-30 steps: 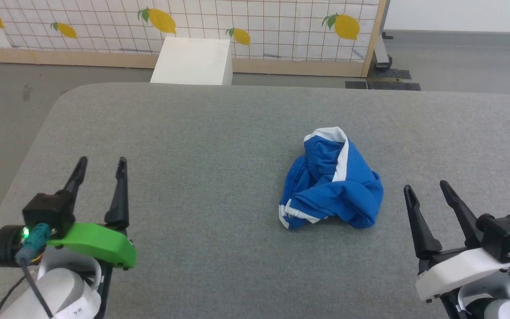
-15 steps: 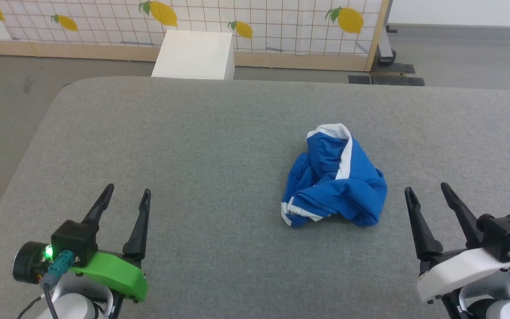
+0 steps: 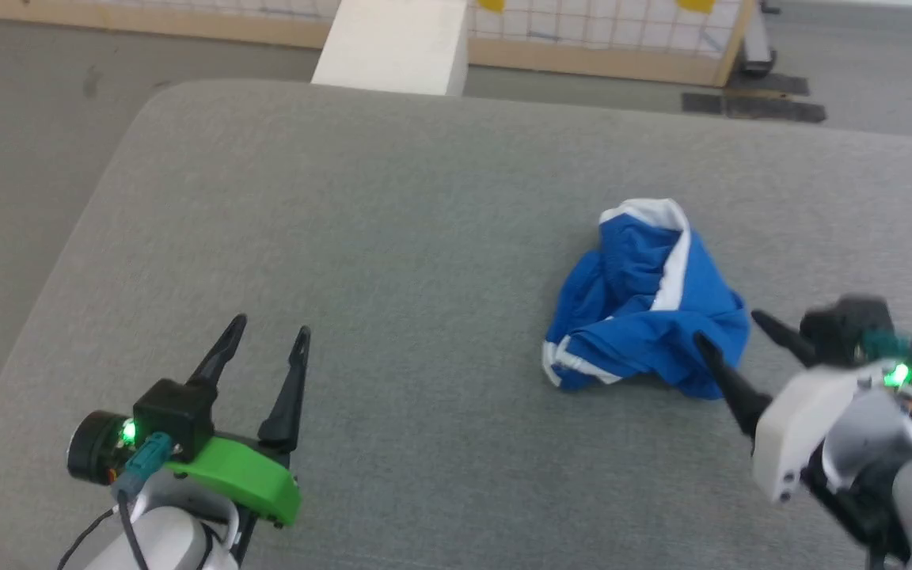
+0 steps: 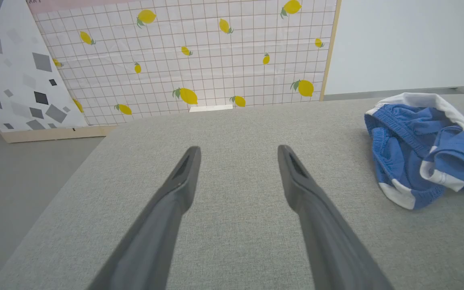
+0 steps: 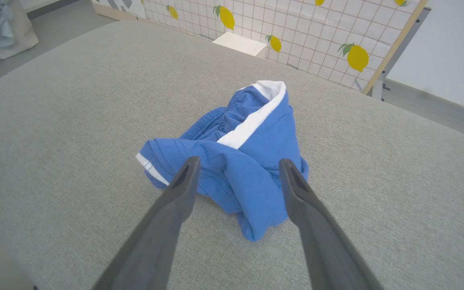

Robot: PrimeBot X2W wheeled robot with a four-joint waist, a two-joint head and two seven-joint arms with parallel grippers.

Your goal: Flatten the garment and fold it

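Note:
The garment (image 3: 646,313) is a crumpled heap of bright blue shorts with white trim, lying right of centre on the grey padded table (image 3: 393,237). My right gripper (image 3: 729,328) is open at the heap's near right edge, fingers pointing left at it, nothing between them. From the right wrist the garment (image 5: 240,161) lies just beyond the two fingertips, which frame its near fold. My left gripper (image 3: 272,332) stands open over bare table at the lower left, well away from the cloth. In the left wrist view the garment (image 4: 417,145) sits at the far right.
A white box (image 3: 397,43) stands on the floor past the table's far edge, before a lemon-print panel (image 4: 195,60). The table's left edge (image 3: 52,269) curves down to grey floor. A pale bag (image 5: 2,28) sits on the floor off to the left in the right wrist view.
The head camera has tilted down and shifted. My right gripper has swung in toward the garment's near right edge. My left gripper has moved down, staying open.

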